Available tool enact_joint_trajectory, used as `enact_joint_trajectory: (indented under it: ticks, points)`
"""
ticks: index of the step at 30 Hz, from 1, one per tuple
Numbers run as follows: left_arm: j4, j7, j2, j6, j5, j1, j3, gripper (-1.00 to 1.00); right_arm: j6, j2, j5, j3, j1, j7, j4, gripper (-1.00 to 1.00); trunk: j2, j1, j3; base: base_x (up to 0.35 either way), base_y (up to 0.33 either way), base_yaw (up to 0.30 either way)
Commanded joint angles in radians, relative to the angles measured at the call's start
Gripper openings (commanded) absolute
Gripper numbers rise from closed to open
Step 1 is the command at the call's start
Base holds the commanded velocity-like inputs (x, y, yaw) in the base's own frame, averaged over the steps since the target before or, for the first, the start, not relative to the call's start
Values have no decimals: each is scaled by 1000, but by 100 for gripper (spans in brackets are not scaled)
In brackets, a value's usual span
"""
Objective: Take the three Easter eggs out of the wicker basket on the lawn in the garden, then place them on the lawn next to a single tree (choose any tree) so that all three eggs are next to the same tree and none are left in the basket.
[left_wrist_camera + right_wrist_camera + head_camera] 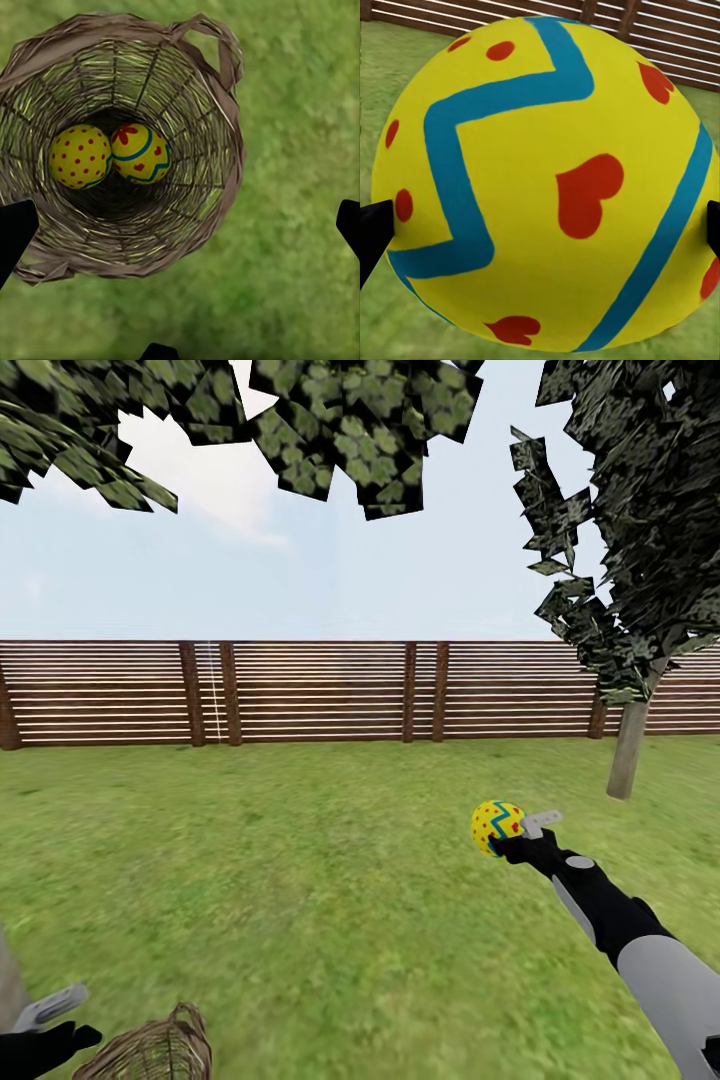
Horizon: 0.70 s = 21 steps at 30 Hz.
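My right gripper [508, 838] is shut on a yellow Easter egg [496, 826] with red marks and a blue zigzag, held out above the lawn [300, 880] toward the tree [628, 750] at the right. Close up, that egg [544, 187] sits between the dark fingertips [373, 229]. The wicker basket [150, 1052] stands at the bottom left beside my left gripper [50, 1022]. Looking down into the basket [217, 112], I see two more eggs, a dotted one [79, 156] and a banded one [141, 153]. The left gripper [180, 225] hangs open above the basket.
A brown slatted fence [320, 692] closes the garden along the back. Dark foliage [330, 420] overhangs from above, and a grey trunk edge [8, 980] shows at the far left. Open grass lies between the basket and the tree.
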Motion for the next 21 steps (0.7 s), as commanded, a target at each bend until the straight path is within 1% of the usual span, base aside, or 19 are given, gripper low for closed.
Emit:
enact_joint_trajectory:
  ticks: [1,7,10,21]
  points:
    - [-1,-2,-1,7,1,-1,5,100,6,-1,-11,5,-1,0,-2,-100,-8,4,-5,0,0,0]
    - [-1,-2,-6,6,1,-1,5,100,7,4,-11,6,-1,0,-2,-100,-50,27,-23,0,0,0]
    - [-1,-2,-6,6,1,-1,5,100,7,11,-10,6,-1,-1,-2,-100,-71,38,-33,0,0,0]
    - [-5,-1,-10,3,4,-1,9,100,7,14,-9,6,-1,-2,-2,-100,-148,81,-67,31,0,0]
